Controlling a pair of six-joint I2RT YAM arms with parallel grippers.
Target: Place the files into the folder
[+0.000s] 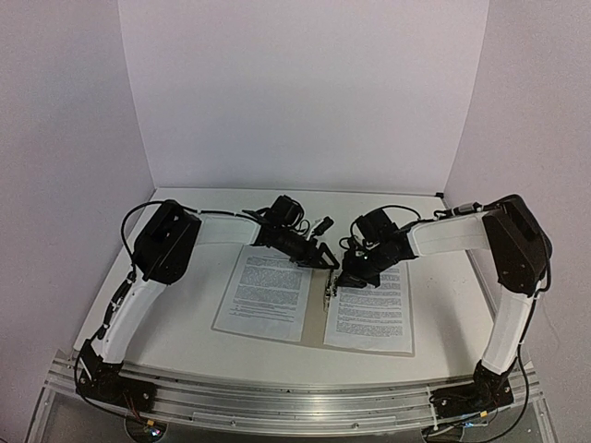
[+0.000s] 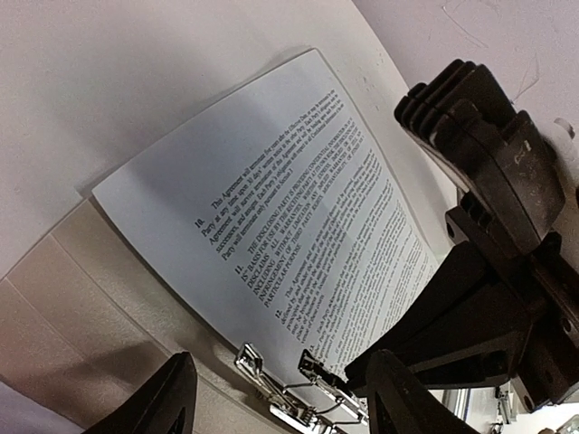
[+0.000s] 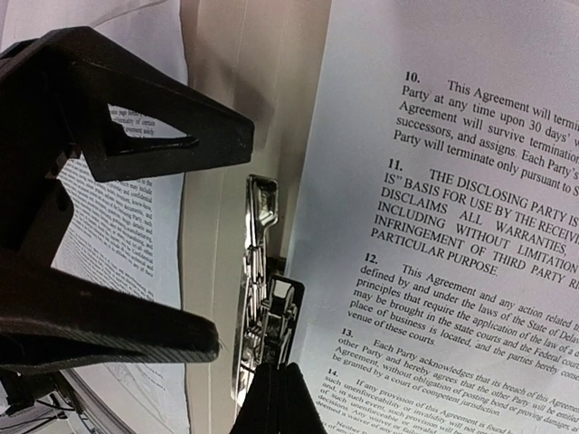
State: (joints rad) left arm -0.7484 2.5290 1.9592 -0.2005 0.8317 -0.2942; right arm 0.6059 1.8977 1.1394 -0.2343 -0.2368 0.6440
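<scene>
1. Nearest, the left arm [image 1: 138, 295] and the right arm [image 1: 512, 314] are bolted at the near edge of the white counter [image 1: 175, 332], and both are bent inward toward the middle.
2. Just beyond, the folder [image 1: 317, 323] is laid open and flat on the counter. Its beige card is seen as a strip between two printed sheets.
3. The left file [image 1: 266, 293] is laid over the left cover, turned slightly askew. The right file [image 1: 371, 309] is laid over the right cover, with its inner edge just beside the spine.
4. At the spine, a small metal clip [image 3: 258, 298] is seen between the files, close against the right file's inner edge.
5. The right gripper [image 3: 276, 398] is pinched fully together, with its tips set against the clip. Whether the clip is actually gripped cannot be told.
6. The left gripper [image 3: 231, 235] is held with its jaws apart and nothing between them, poised over the spine close beside the right gripper.
7. The step in hand is judged to be working the clip so that the files can be fastened.
   - The clip is best pressed steadily by the right gripper while a sheet's inner edge is slid flat beneath it by the left.
   - The paper should be pushed along the card rather than pinched, so that creasing is avoided.
   - The askew left file should be squared to its cover first.
8. Farthest, plain pale walls [image 1: 305, 92] are seen behind the counter.
</scene>
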